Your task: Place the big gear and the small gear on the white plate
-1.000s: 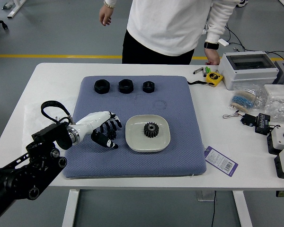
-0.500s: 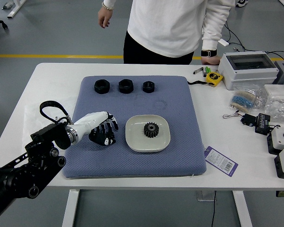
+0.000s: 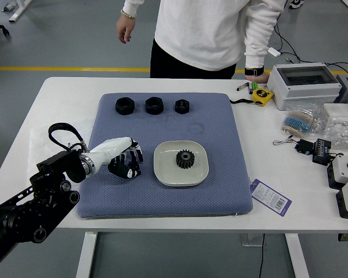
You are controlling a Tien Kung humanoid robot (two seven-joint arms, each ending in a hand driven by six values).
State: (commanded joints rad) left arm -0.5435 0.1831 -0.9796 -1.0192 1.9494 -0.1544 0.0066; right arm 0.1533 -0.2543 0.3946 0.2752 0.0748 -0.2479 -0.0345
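Observation:
My left hand reaches in from the left over the blue mat, beside the left edge of the white plate. Its dark fingers are curled around a dark gear, mostly hidden by the fingers; whether it still touches the mat I cannot tell. On the white plate lies one black toothed gear, a little above the plate's middle. The right hand is out of view.
Three black round parts stand in a row along the mat's far side. A tape measure, a grey-lidded box and a purple-edged card are to the right. A person stands behind the table, one hand resting at its far edge.
The fingers of my left hand have curled in from a spread pose, closing around the gear. The person's hands have shifted slightly; the plate and its gear have not moved.

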